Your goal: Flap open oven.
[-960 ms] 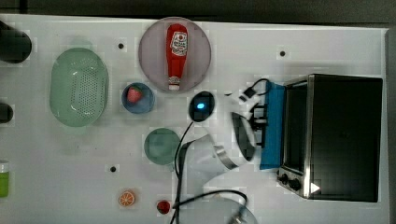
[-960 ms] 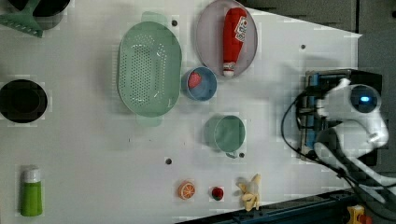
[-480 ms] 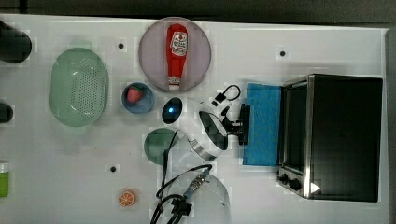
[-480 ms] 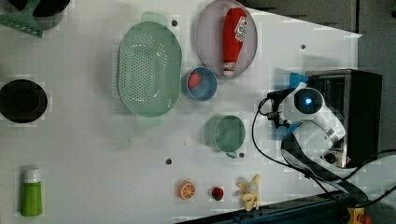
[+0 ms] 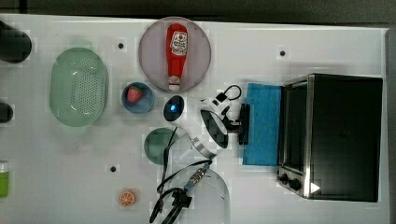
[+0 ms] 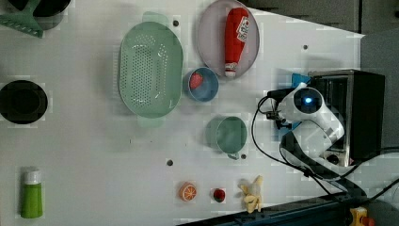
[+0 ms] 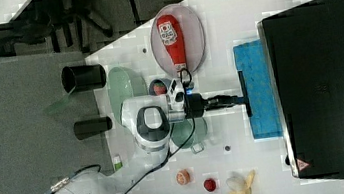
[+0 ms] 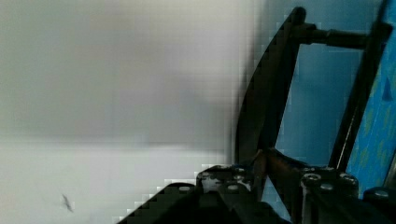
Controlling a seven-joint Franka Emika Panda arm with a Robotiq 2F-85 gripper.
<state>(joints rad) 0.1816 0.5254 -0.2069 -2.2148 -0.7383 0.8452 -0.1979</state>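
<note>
The oven (image 5: 343, 135) stands at the top view's right, a black box with a silver front frame and two black knobs (image 5: 288, 181). Its blue-tinted glass door (image 5: 264, 123) lies folded down flat on the table, toward the top view's left. My gripper (image 5: 238, 124) is at the door's outer edge, shut on the black bar handle (image 5: 243, 122). In the right view the gripper (image 7: 233, 100) reaches steeply down to the handle (image 7: 244, 95). The wrist view shows the handle bar (image 8: 271, 93) running out from between my fingers (image 8: 224, 179), blue glass behind it.
A ketchup bottle (image 5: 176, 49) lies on a grey plate (image 5: 149, 51). A green colander (image 5: 78, 86), a blue bowl (image 5: 144, 103) with a strawberry and a green cup (image 5: 158, 144) sit in the top view's left of my arm. An orange slice (image 5: 126, 199) and banana (image 6: 251, 193) lie near the front edge.
The oven door has swung from partly open down to flat. My gripper moved toward the top view's left with the handle in it.
</note>
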